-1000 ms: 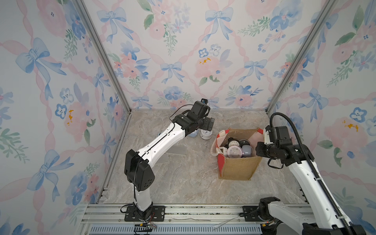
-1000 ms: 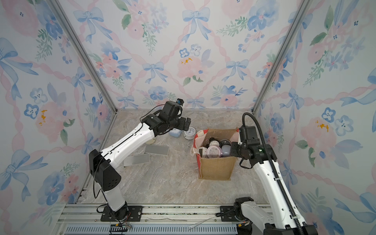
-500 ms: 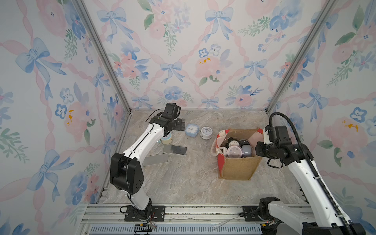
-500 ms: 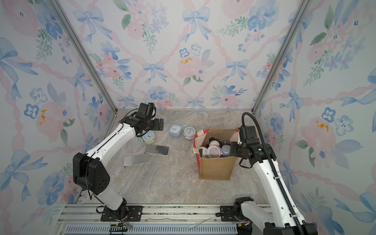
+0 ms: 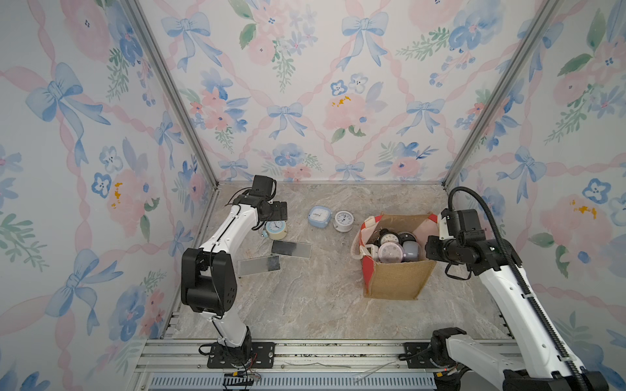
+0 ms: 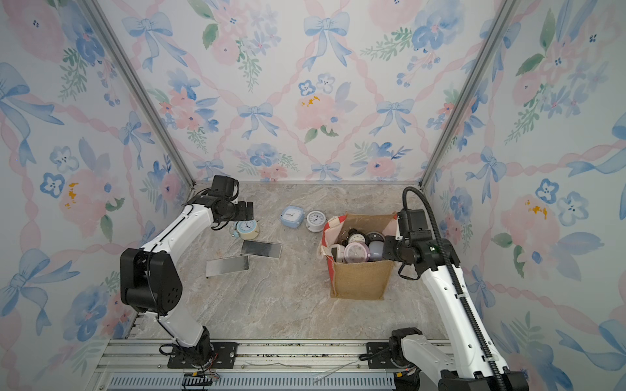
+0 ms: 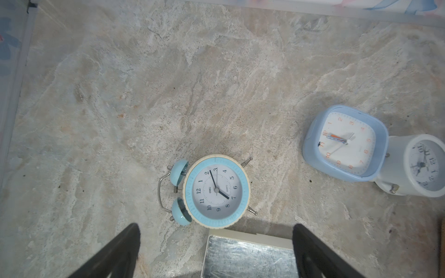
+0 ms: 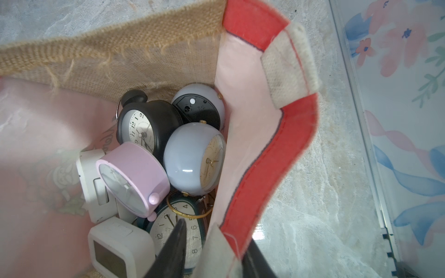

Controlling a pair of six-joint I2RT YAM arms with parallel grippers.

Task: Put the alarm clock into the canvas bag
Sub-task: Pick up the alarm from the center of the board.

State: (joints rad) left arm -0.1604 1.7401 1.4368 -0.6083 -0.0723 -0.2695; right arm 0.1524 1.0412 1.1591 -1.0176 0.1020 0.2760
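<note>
The canvas bag (image 5: 396, 277) (image 6: 359, 281) stands open at the right with several clocks inside. My right gripper (image 8: 216, 238) (image 5: 430, 248) is part open around its red side panel (image 8: 265, 156), one finger inside and one outside. Three alarm clocks lie on the table. They are a light-blue twin-bell clock (image 5: 276, 230) (image 7: 216, 191), a blue square clock (image 5: 319, 216) (image 7: 345, 143) and a white round clock (image 5: 343, 220) (image 7: 419, 166). My left gripper (image 7: 216, 227) (image 5: 279, 211) hangs open and empty just above the twin-bell clock.
Two flat metal-faced plates (image 5: 291, 248) (image 5: 259, 265) lie just in front of the twin-bell clock, and one plate (image 7: 248, 257) shows between my left fingers. Flowered walls close in the left, back and right sides. A metal rail (image 5: 305, 352) runs along the front.
My left arm has swung left from beside the bag to over the twin-bell clock, still open. The right arm and the bag have not moved.
</note>
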